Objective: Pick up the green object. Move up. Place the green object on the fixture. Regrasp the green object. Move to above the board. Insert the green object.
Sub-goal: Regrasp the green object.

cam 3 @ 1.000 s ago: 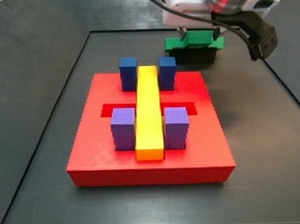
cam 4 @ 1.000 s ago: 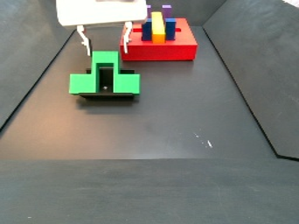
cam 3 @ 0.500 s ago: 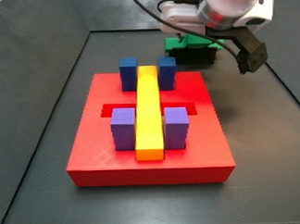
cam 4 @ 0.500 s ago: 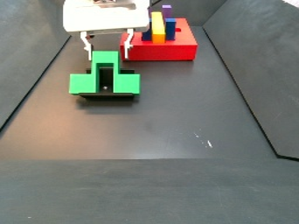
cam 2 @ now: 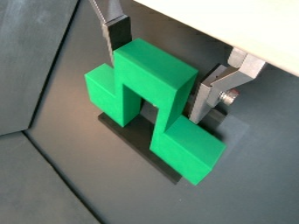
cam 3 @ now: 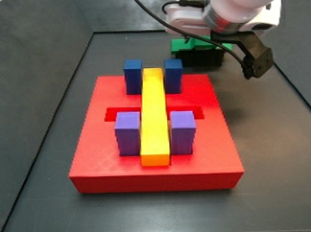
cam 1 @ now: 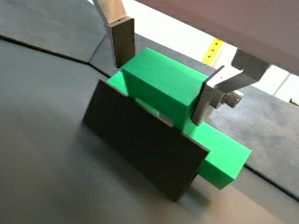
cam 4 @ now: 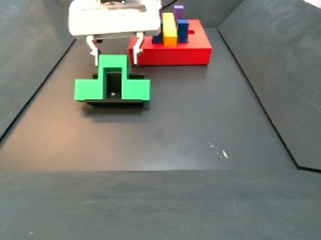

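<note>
Green object (cam 2: 149,98) sits on the fixture (cam 1: 146,149), well apart from the board (cam 3: 153,166). I judge it rigid, light, smooth-faced plastic; it should not deform, but could slip if pinched off-centre. Best hold: the raised central block, flat sides, not the low bar ends. Gripper (cam 2: 165,72) hangs tilted over it, approx. halfway between vertical and level. Jaws spread, one finger (cam 1: 121,45) each side of the central block; I see no firm contact in both wrist views. Arm stands beyond the board's far end in a side view.

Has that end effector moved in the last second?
Yes. The end effector has come down toward the green object resting on the fixture; its fingers now flank the raised block.
</note>
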Controlling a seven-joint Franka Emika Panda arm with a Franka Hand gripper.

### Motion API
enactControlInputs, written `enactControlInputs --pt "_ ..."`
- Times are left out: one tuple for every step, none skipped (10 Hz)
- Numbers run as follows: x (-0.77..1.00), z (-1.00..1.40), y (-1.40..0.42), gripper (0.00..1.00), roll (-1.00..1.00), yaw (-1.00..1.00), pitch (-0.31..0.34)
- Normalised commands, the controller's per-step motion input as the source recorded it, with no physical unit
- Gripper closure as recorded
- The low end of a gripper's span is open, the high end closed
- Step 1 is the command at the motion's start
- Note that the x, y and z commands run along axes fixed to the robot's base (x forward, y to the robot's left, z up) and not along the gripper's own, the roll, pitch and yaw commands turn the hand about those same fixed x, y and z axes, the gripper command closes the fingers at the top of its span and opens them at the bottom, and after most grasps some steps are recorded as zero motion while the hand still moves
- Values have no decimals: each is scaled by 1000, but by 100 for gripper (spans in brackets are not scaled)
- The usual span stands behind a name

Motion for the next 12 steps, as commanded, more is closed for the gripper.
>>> enactControlInputs --pt "23 -11 0 0 214 77 34" --pt "0 -249 0 0 186 51 0" --pt "0 -340 0 0 237 34 -3" --pt "0 -369 0 0 303 14 0" --pt "0 -146 0 0 246 6 0" --pt "0 0 -11 0 100 6 0" --pt "54 63 0 0 0 11 14" --pt "106 143 0 0 0 11 66" --pt "126 180 0 0 0 9 91" --pt "0 26 0 0 0 6 20" --pt "0 0 20 0 0 6 0" --pt "0 17 71 0 0 9 11"
